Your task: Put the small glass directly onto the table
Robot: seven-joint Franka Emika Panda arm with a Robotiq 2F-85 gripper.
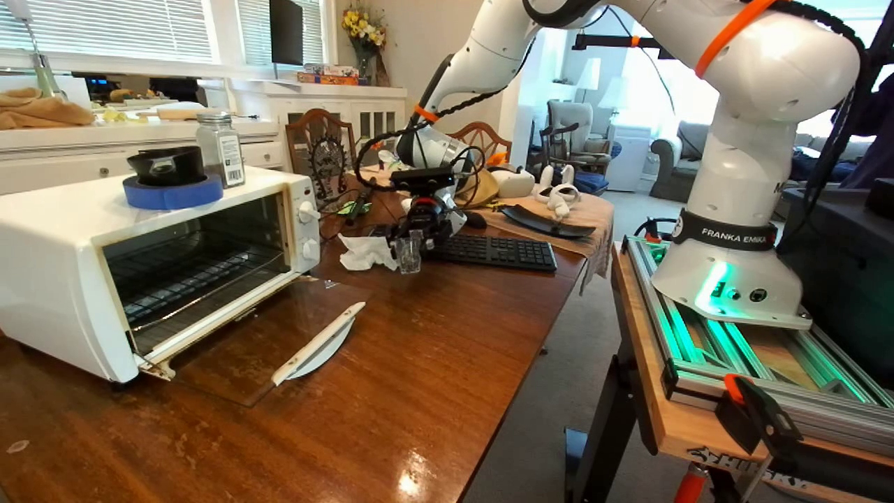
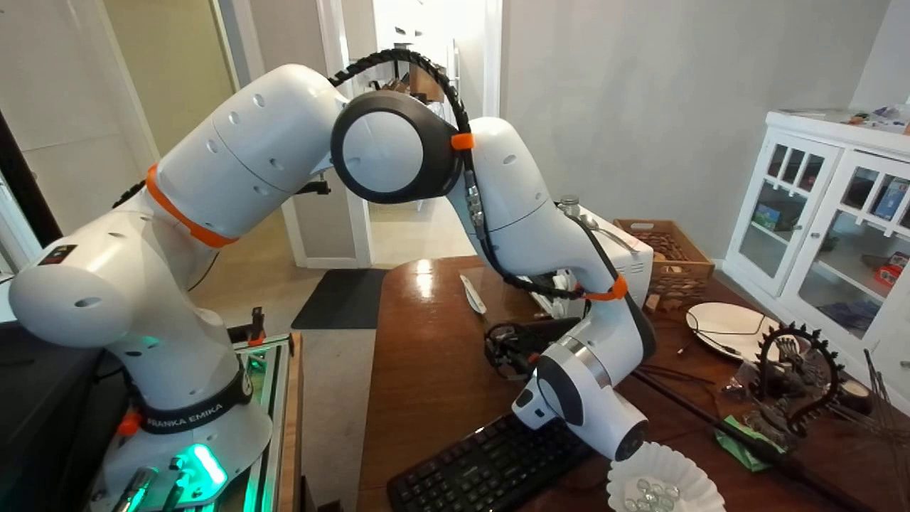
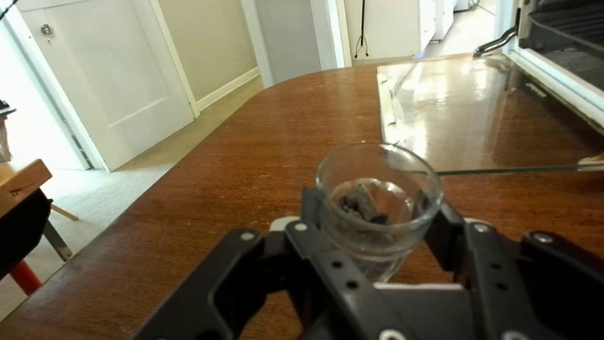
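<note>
In the wrist view, nearest: jaws seem pressed to both sides of the glass (image 3: 377,226), which is judged to be grasped; rim uppermost. Dark shapes (image 3: 365,205) are seen within it, contents or show-through not known. Gripping is counted as done. Beneath and around, bare surface (image 3: 203,189), with nothing else made out under the glass, so the goal place is judged to be reached, or nearly. Whether the glass's base is touching the surface cannot be told; in an exterior view the glass is not found, the arm (image 2: 583,405) apparently being in the way. Remaining, as judged: base to be seated flat if not yet so, jaws to be parted, arm to be backed away without the rim being nudged.

In an exterior view, a little farther: keyboard (image 1: 496,252) at three o'clock from the glass, crumpled white sheet (image 1: 367,253) close by at nine; both to be avoided.

In the wrist view, farthest: lowered door (image 3: 448,113) at one o'clock from the glass, apart from it; oven (image 3: 557,80) at two.
</note>
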